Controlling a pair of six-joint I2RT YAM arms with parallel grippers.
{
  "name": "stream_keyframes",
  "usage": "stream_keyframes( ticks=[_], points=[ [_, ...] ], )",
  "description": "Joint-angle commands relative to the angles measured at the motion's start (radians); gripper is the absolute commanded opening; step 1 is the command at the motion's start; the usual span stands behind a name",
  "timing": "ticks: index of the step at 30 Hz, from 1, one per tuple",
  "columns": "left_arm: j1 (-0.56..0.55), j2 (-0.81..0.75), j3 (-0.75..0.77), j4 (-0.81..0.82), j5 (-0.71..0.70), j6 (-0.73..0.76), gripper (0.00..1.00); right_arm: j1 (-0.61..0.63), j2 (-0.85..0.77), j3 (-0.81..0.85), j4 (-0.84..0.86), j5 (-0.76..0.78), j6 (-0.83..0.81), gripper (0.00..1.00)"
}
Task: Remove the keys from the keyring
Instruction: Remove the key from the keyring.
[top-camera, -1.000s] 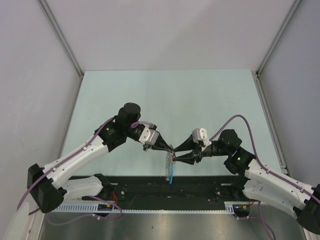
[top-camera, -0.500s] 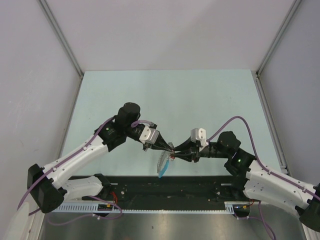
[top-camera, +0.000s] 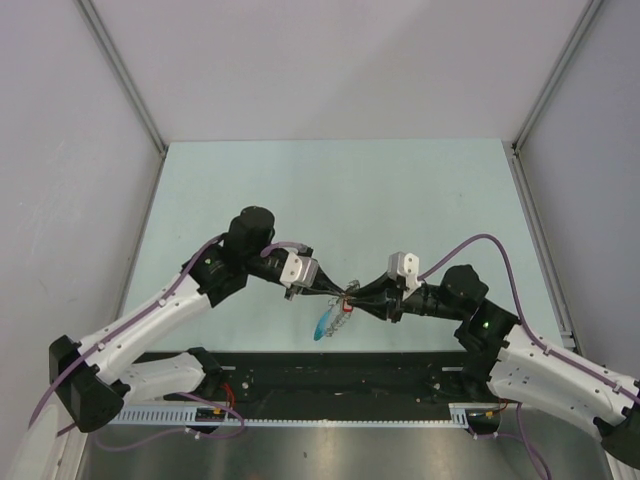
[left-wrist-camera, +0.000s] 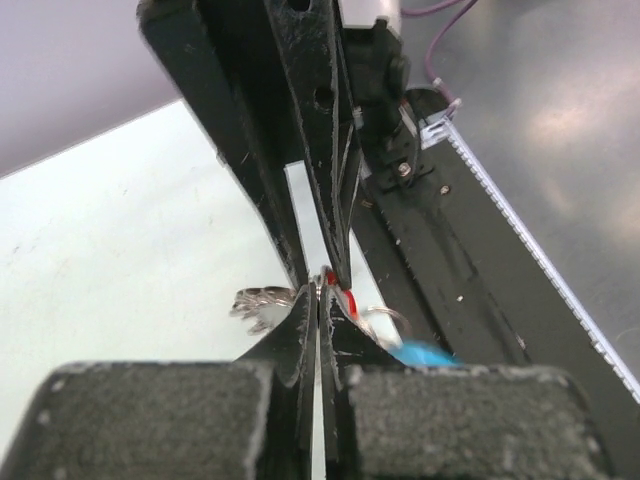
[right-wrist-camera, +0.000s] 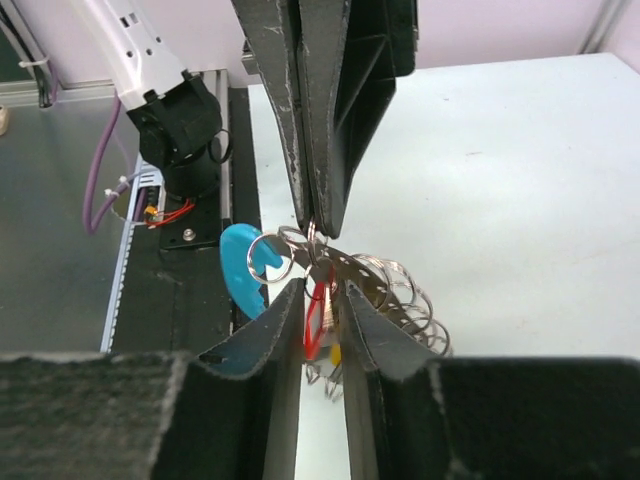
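On the left, my left gripper (top-camera: 333, 293) is staying clamped tight on the top of the keyring (top-camera: 338, 317), holding it in the air over the near edge of the table (top-camera: 300, 180). In the middle, the loop is no longer hanging straight down: its blue arc (top-camera: 322, 328) is swinging up and leftward. On the right, my right gripper (right-wrist-camera: 320, 292) is narrowing its jaws around the red key (right-wrist-camera: 318, 318). I am judging the key not yet pinched or ready for pulling free.

A pale mint-green tabletop (top-camera: 400, 190) sits between plain grey walls (top-camera: 330, 60). A black strip (top-camera: 400, 375), a white slotted rail (top-camera: 300, 422) and a brushed steel sheet (top-camera: 330, 455) border its near edge.
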Motion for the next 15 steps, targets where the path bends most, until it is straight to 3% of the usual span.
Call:
stream_keyframes(
  ticks=[1, 15],
  points=[
    [-0.002, -0.042, -0.005, 0.036, -0.066, -0.018, 0.00, -0.012, -0.018, 0.038, -0.024, 0.054, 0.001, 0.00],
    [-0.033, -0.069, -0.036, 0.103, -0.220, -0.076, 0.00, 0.006, -0.013, 0.044, -0.023, 0.134, -0.009, 0.00]
  ],
)
